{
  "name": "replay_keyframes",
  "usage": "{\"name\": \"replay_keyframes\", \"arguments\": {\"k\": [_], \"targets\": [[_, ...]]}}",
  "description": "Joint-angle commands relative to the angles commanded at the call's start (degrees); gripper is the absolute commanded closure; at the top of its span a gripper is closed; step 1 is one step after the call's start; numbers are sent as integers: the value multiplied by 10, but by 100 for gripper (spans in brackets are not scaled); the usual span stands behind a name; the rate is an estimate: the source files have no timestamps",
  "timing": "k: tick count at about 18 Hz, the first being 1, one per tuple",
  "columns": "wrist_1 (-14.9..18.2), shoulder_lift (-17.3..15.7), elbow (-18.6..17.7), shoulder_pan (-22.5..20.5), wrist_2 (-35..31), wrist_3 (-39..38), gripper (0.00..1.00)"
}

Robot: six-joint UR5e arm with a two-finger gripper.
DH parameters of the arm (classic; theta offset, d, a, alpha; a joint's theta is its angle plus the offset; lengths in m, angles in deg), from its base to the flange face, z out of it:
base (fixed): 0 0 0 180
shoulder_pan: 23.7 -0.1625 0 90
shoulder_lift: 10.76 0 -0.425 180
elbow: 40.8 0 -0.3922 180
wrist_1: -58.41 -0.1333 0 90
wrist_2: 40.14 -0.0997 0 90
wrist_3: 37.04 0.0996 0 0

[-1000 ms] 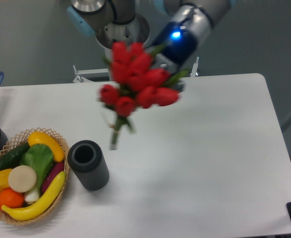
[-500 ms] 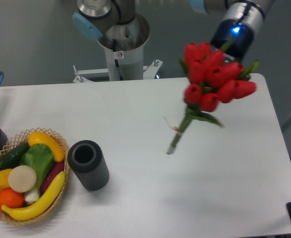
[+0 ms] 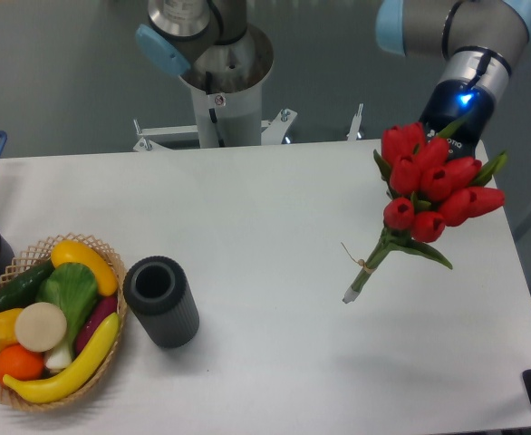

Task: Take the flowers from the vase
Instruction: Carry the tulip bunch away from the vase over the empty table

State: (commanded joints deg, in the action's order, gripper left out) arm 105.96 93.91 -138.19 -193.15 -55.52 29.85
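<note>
The bunch of red tulip buds with green leaves and string-tied stems (image 3: 426, 195) hangs in the air over the right side of the white table (image 3: 275, 236), well apart from the dark grey ribbed cylindrical vase (image 3: 161, 301), which stands empty beside the wicker basket of vegetables and fruit (image 3: 43, 322). It looks light and soft, with easily crushed heads, so the firmer bundled stems near the string seem the better place to hold. The gripper (image 3: 448, 145) is hidden behind the blooms, evidently carrying the bunch, though how its jaws stand cannot be told.

Bright, even overhead light; soft faint shadows; sharp focus throughout.
</note>
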Motion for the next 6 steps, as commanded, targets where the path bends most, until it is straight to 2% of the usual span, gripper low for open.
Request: {"name": "replay_keyframes", "arguments": {"k": [6], "targets": [[0, -1, 3, 0, 0, -1, 62]]}}
